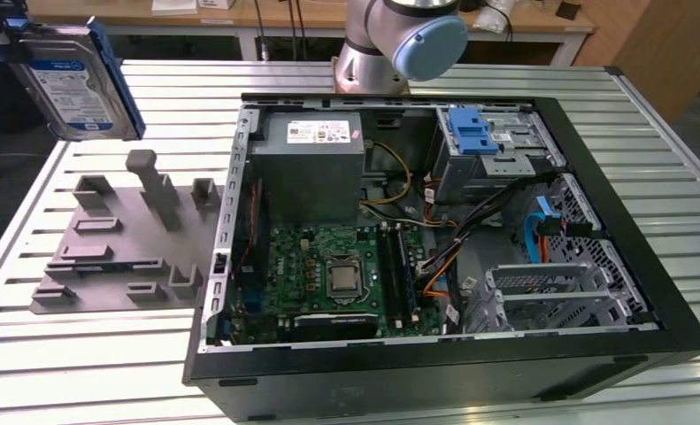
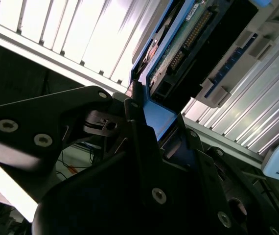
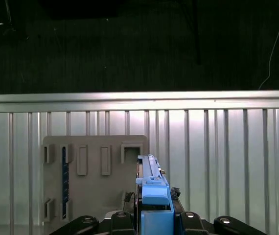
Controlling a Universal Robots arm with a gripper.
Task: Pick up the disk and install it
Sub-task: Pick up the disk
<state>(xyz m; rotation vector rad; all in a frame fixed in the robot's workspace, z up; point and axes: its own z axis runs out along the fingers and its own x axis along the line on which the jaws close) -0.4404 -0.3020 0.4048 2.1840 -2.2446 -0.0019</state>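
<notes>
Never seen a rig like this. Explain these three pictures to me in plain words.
This is a robot arm at the far edge of a slatted metal table. The exterior view looks down on the whole scene: an open computer case and, at that view's left, a grey holder block. The two wrist views come from cameras riding on the arm. The gripper is shut on the disk, a silver hard drive in a blue frame, holding it in the air, clear of the table.

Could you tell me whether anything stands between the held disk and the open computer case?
Nothing visible does. The gripper holds the disk in the air over the table, and the case lies open toward the exterior view's right.
</notes>
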